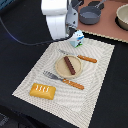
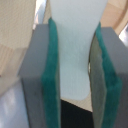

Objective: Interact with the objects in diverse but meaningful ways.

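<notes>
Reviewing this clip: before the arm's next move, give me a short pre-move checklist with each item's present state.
1. Grip: the gripper is shut on the white fish-shaped piece, green pads on both sides: ok.
2. Piece seated straight between the pads in the wrist view: ok.
3. Sausage resting on its plate: ok.
4. Carton upright, very close beside the arm: cannot tell if clear.
5. Fork and knife lying flat beside the plate: ok.
6. Gripper's height above the placemat: cannot tell.
</notes>
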